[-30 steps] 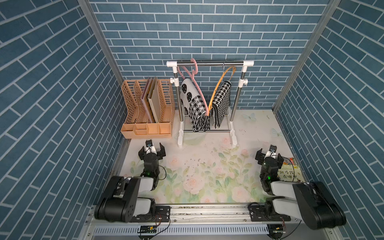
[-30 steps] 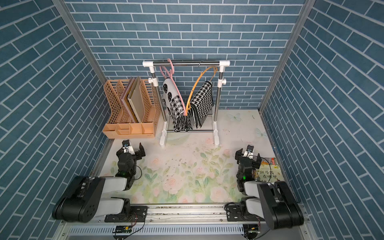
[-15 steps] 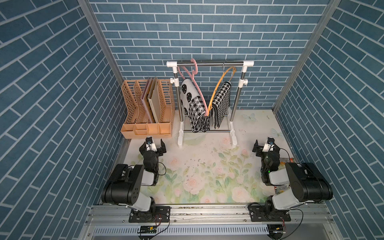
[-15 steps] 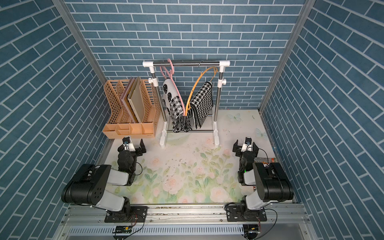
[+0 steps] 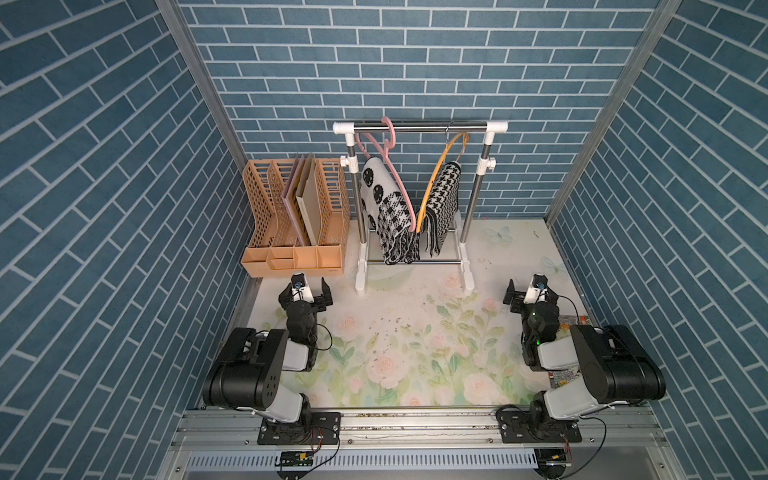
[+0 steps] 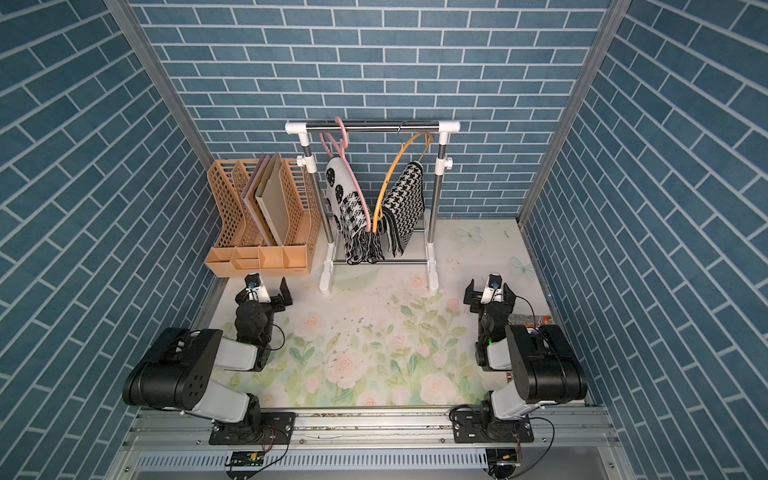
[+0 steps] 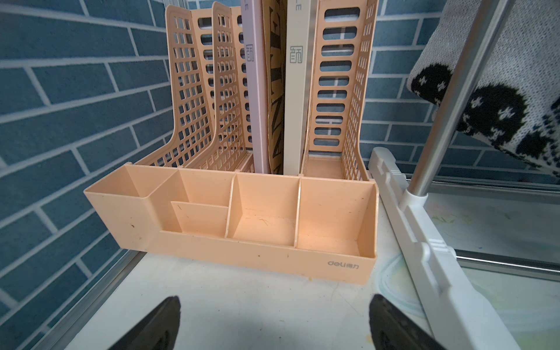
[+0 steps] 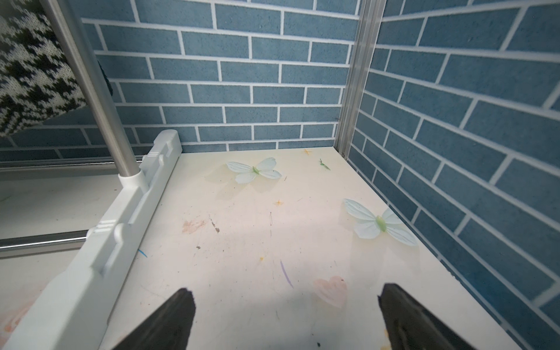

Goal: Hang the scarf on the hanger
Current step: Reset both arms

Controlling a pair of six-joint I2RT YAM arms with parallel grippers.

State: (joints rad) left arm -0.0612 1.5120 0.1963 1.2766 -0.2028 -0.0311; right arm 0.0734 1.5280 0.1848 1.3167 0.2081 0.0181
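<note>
The left gripper (image 7: pixel 274 306) and right gripper (image 8: pixel 288 294) were held wide and empty before the rack (image 5: pixel 419 126), where a spotted scarf (image 5: pixel 376 189) was draped on a pink hanger (image 5: pixel 391 132).

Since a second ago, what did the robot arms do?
Both arms stretched forward a little, carrying the left gripper and right gripper nearer the rack. Both stayed open, holding nothing. The spotted scarf and houndstooth scarf hang as before.

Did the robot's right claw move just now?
Yes. The black right gripper moved slightly forward toward the back wall, ending closer to the white clothes rack's foot.
</note>
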